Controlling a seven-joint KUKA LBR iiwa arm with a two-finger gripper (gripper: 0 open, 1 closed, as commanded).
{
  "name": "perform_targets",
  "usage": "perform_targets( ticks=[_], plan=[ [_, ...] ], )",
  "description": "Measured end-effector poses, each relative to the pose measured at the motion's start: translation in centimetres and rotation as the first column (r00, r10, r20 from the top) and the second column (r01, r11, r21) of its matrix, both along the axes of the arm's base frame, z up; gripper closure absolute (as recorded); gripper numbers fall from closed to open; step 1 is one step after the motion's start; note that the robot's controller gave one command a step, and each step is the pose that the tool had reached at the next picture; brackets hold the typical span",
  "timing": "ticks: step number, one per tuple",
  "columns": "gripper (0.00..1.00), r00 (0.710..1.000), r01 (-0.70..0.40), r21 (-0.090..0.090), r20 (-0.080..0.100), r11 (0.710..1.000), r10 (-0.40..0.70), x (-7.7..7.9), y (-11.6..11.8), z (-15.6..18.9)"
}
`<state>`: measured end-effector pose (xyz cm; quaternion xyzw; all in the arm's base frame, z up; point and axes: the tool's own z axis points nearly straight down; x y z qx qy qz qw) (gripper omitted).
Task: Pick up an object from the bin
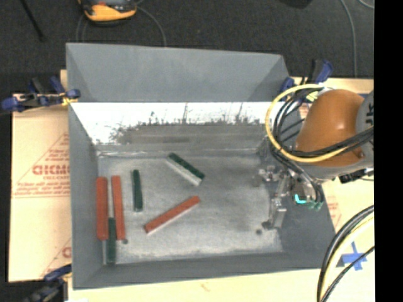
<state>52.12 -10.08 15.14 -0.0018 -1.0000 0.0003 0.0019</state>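
A: Front of the bin (pixel 189 270) first. What's there?
B: Near wall is bare. Short green stick (pixel 111 241) sits in the front-left corner, hard by the left wall, overlapping the near ends of the outer orange stick (pixel 101 207) and inner orange stick (pixel 117 200). Those two run side by side along that wall. Long green stick (pixel 136 189) lies just beside them.
A: Middle?
B: Slanted orange stick (pixel 172 214), free on all sides. Green-and-white stick (pixel 186 168) lies behind it, nearer the back wall, apart.
A: Gripper (pixel 274 219)?
B: Low at the right end, close to the right wall, over bare floor. Can't tell whether it's spread or closed. Slanted orange stick is nearest, well apart, with clear floor between.
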Motion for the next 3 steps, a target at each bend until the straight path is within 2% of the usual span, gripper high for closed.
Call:
perform_targets(
  ticks=[1, 2, 3],
  plan=[
    [0.0, 1.0, -0.003, -0.001, 0.007, 1.0, 0.003, 0.2, 0.0, 0.4],
    [1.0, 0.985, -0.175, 0.002, 0.005, 0.985, 0.175, 3.3, 9.4, -5.6],
    [0.0, 0.984, -0.176, 0.0, 0.007, 0.984, 0.176, 3.4, 9.3, -5.5]
  ],
)
